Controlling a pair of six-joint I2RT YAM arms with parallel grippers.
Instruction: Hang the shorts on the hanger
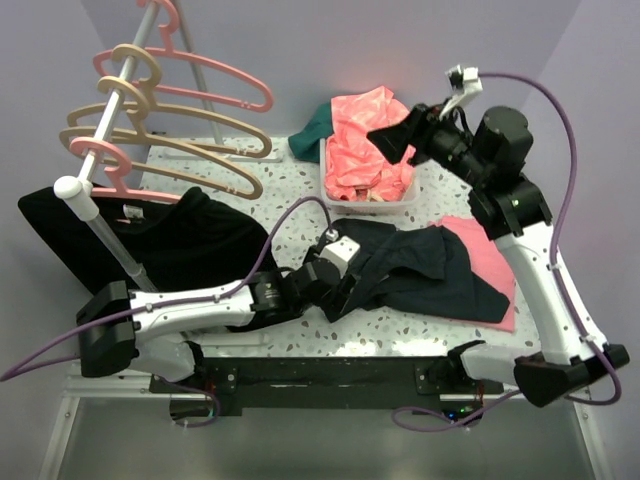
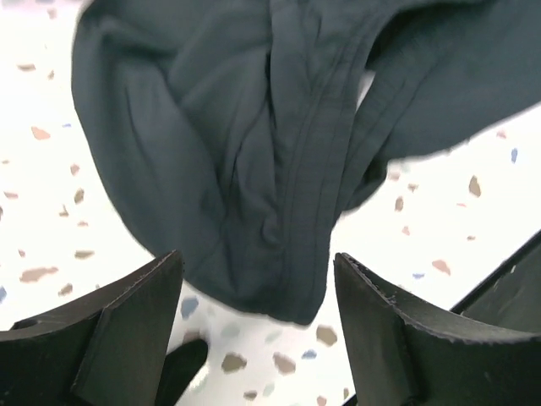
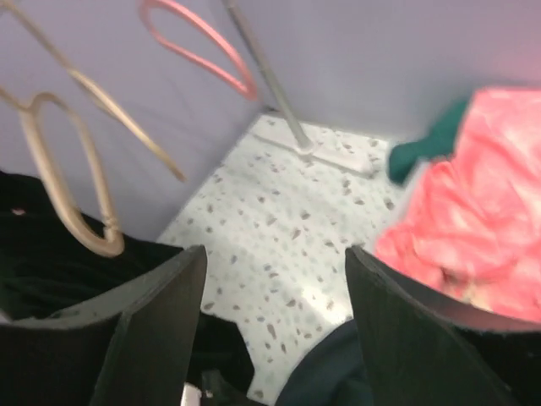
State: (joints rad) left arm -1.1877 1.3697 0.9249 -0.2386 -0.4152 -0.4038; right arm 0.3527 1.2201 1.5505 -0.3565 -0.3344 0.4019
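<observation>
The dark navy shorts [image 1: 430,270] lie crumpled on the speckled table, their right part resting on a flat pink garment [image 1: 485,255]. My left gripper [image 1: 342,288] is low at the shorts' left edge. In the left wrist view it [image 2: 258,288] is open, and a folded end of the shorts [image 2: 254,169] lies on the table just ahead of the fingertips, touching neither. Beige hangers [image 1: 140,90] hang among pink ones on the rack at the back left. My right gripper [image 1: 383,137] is raised beside the basket and open [image 3: 275,279] with nothing between its fingers.
A white basket [image 1: 370,207] at the back centre holds salmon-pink clothes [image 1: 365,140], with a teal garment [image 1: 310,135] at its left. The black T-shirt [image 1: 150,235] hangs at the left from a pink hanger on the rack's slanting pole [image 1: 105,235]. A beige hanger [image 3: 59,169] shows at the left of the right wrist view.
</observation>
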